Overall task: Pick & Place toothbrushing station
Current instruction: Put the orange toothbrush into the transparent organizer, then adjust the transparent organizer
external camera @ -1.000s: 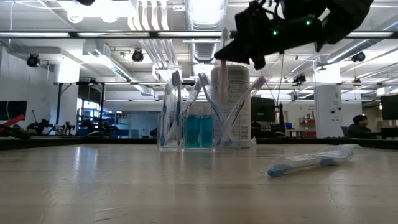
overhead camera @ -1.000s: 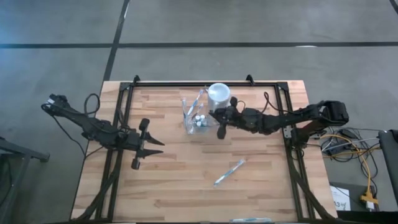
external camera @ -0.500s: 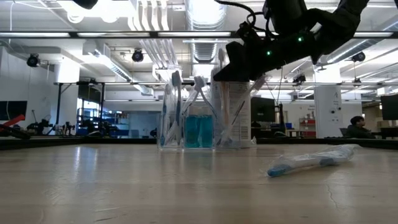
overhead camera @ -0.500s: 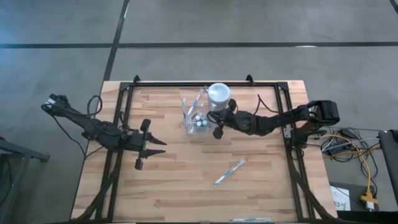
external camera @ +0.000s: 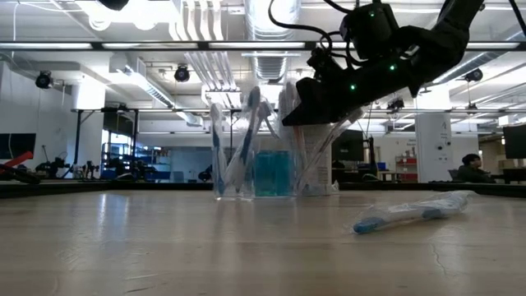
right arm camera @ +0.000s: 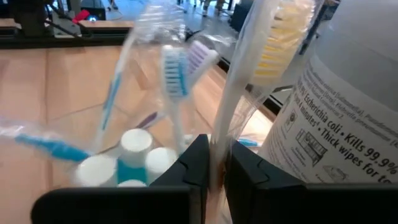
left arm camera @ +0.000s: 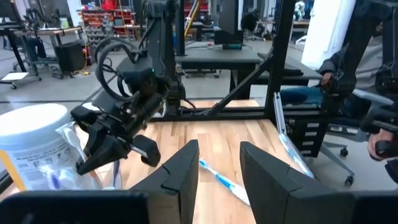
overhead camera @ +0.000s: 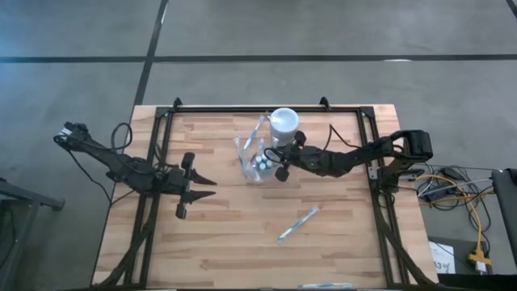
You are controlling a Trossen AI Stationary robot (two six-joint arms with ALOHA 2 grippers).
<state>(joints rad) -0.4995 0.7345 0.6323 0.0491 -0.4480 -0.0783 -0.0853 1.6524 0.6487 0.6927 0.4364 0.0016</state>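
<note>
A small clear holder [overhead camera: 252, 162] stands at the table's far middle with several pale blue-white toothbrushes [external camera: 246, 131] and teal white-capped tubes [right arm camera: 134, 155] in it. A taller white cylindrical cup [overhead camera: 283, 123] stands just behind it to the right. My right gripper [overhead camera: 277, 159] hovers at the holder's right side, shut on a wrapped white toothbrush [right arm camera: 267, 56]. Another wrapped toothbrush [overhead camera: 297, 224] lies flat on the table's near middle. My left gripper [overhead camera: 194, 187] is open and empty over the table's left side. My right gripper pinches the toothbrush's white handle [right arm camera: 219, 146] between its two fingers, which lie across it. The fingers come slanting down from the table's right. The brush's bristle head [right arm camera: 277, 43] stands out beyond the fingers next to the white cup; the other end is hidden by the gripper.
A black metal frame [overhead camera: 266, 107] runs along the table's far edge and down both sides. One more wrapped item [overhead camera: 327, 285] lies at the near edge. Bare wood shows between the holder and the lying toothbrush. A person [external camera: 472, 164] sits in the room far behind.
My right gripper has gone down beside the clear holder, still shut on the toothbrush. The brushes and tubes in the holder stand differently against the cup than before, leaning more to the right in the low view.
</note>
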